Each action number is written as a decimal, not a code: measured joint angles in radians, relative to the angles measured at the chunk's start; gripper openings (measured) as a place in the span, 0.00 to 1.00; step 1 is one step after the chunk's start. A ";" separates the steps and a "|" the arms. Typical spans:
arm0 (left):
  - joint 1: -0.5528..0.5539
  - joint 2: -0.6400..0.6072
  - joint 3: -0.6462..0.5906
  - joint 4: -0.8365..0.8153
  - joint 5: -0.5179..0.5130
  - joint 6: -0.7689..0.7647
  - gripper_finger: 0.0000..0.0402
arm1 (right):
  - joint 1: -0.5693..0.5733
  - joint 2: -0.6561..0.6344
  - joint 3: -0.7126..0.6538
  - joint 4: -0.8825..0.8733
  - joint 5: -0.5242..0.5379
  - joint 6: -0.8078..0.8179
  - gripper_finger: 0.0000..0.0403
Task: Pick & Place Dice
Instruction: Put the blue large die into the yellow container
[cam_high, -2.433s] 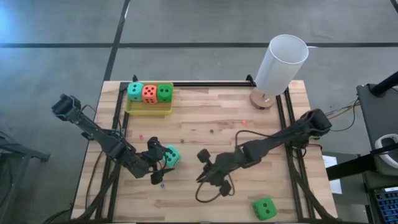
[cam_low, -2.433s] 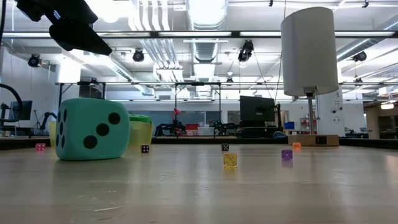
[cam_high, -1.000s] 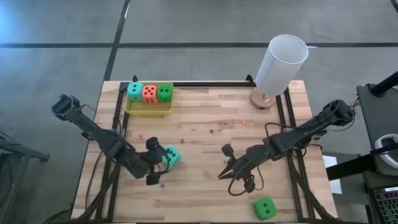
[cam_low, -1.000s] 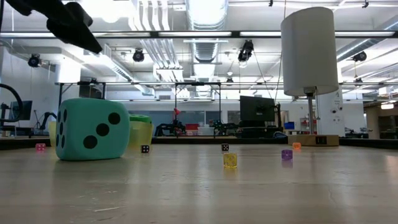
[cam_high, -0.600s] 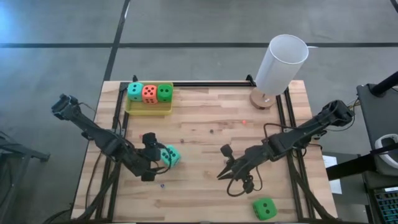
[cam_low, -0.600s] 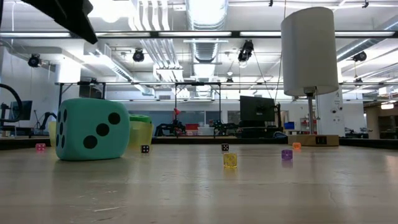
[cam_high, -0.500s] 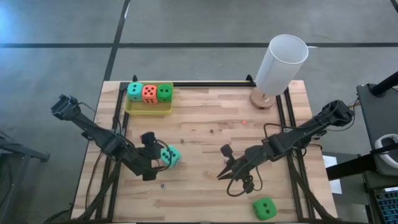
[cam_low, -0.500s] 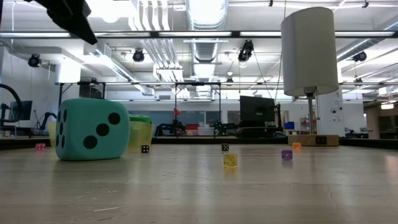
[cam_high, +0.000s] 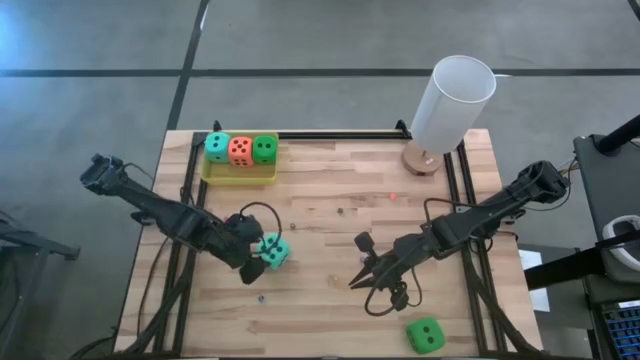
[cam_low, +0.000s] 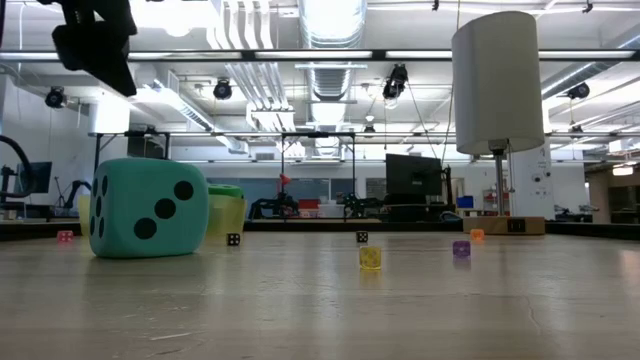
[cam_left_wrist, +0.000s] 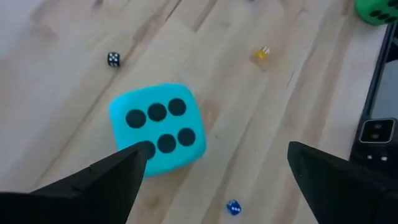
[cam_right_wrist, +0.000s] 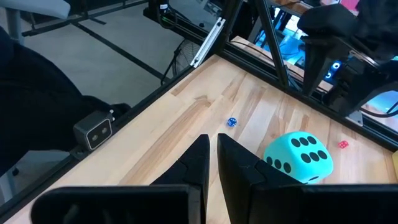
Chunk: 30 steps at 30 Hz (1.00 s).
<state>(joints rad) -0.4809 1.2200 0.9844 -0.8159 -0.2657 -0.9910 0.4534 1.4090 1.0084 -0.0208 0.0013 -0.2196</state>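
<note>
we found the left gripper (cam_high: 256, 259) poised over the loose teal die (cam_high: 273, 250) mid-table — fingers spread wide, grasping nothing. the right gripper (cam_high: 357, 281) waited nearby, fingers nearly together. three dice sat in the yellow tray (cam_high: 240, 176); one green die (cam_high: 424, 334) lay near the front edge.

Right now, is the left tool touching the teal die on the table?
Apart. The left wrist view shows the left tool open, its fingers wide, with the teal die beyond them. The low view shows it well above the die.
</note>
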 joint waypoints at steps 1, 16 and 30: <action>0.006 0.002 0.000 0.001 0.004 -0.007 0.97 | 0.000 0.000 0.000 0.000 0.000 0.001 0.07; 0.085 0.052 -0.001 -0.016 -0.006 -0.009 0.98 | 0.000 0.000 0.000 0.000 0.000 0.002 0.07; 0.103 0.157 0.195 -0.236 -0.047 -0.017 0.98 | 0.000 0.000 0.000 0.001 0.000 0.002 0.07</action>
<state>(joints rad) -0.3774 1.3765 1.1796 -1.0522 -0.3129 -1.0084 0.4534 1.4094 1.0079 -0.0200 0.0016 -0.2174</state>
